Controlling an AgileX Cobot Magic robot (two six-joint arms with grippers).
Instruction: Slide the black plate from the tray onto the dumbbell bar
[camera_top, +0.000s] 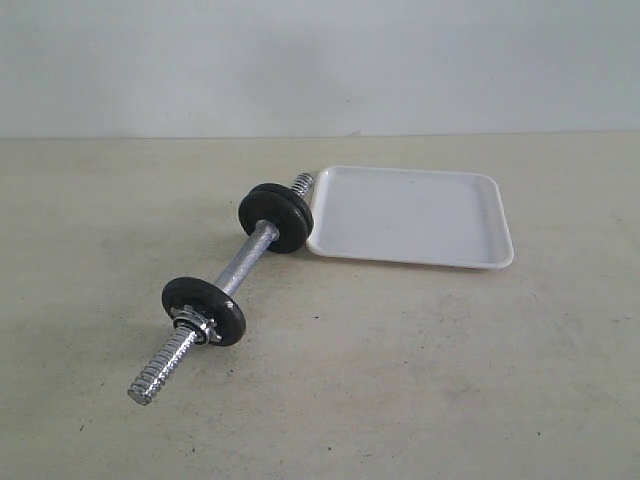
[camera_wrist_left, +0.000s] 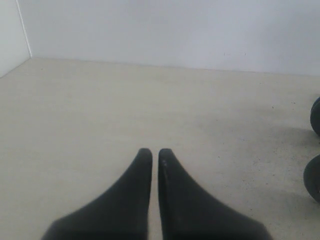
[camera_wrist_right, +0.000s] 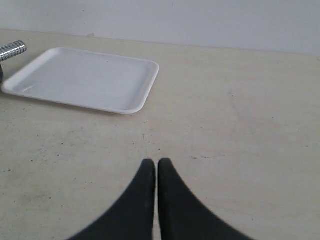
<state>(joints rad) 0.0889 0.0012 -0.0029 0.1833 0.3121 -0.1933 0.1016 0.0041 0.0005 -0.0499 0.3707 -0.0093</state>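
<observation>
Jaws of the left gripper (camera_wrist_left: 151, 151) are pressed together and hold nothing, hovering over the bare beige table (camera_top: 450, 390). The right gripper (camera_wrist_right: 152, 162) is likewise closed tight and empty, pointing toward the tray (camera_wrist_right: 145, 95).

On the table, the dumbbell bar (camera_top: 255, 250) lies diagonally, its threaded near end towards the camera. A single black disc (camera_top: 203, 310) sits a little way up that thread, with a chrome nut (camera_top: 192, 328) against its near face. Beyond the smooth middle, two more discs sit pressed together on the far end. The black plate (camera_top: 276, 218) is one of this pair, though which cannot be told. Just behind them, the bar's far tip sits at the corner of the white tray, which lies flat near the back wall (camera_top: 320, 60).
</observation>
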